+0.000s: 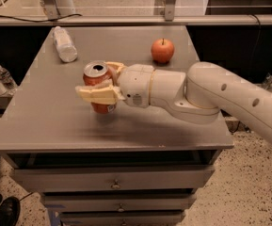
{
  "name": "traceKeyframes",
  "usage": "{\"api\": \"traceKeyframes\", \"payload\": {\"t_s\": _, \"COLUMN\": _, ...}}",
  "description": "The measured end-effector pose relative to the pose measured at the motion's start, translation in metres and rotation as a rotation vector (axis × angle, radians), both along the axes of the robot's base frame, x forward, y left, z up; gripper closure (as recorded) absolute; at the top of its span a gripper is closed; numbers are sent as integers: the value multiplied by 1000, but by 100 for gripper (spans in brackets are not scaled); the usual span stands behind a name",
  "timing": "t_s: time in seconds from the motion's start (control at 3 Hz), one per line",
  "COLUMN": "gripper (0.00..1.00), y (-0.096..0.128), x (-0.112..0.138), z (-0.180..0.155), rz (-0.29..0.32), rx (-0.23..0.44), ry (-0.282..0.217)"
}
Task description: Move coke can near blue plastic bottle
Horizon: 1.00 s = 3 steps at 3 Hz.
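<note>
Direction decides the coming move: from our gripper (95, 81), whose two fingers (98, 94) are clamped on the coke can (97, 74), the blue plastic bottle (65, 44) lies farther back on the table (41, 126) and toward the view's left, well apart. The can is held upright near the table's middle. The bottle lies on its side, long axis running roughly front to back. An apple (163, 51) sits off that path. Our near finger hides the can's waist, and its base is lifted off the table.
</note>
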<state>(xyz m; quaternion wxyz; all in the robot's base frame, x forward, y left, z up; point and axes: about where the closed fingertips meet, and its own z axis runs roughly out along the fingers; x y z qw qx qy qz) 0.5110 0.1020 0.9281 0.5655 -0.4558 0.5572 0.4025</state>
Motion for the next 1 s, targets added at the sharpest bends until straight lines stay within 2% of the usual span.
{"api": "traceKeyframes", "payload": {"t_s": 0.33, "gripper": 100, "y": 0, "x": 0, "z": 0, "rz": 0, "rx": 0, "ry": 0}}
{"api": "traceKeyframes", "payload": {"t_s": 0.67, "gripper": 100, "y": -16, "x": 25, "z": 2, "rz": -33, "rx": -11, "ry": -33}}
{"api": "traceKeyframes", "payload": {"t_s": 1.0, "gripper": 100, "y": -52, "x": 76, "z": 4, "rz": -112, "rx": -26, "ry": -70}}
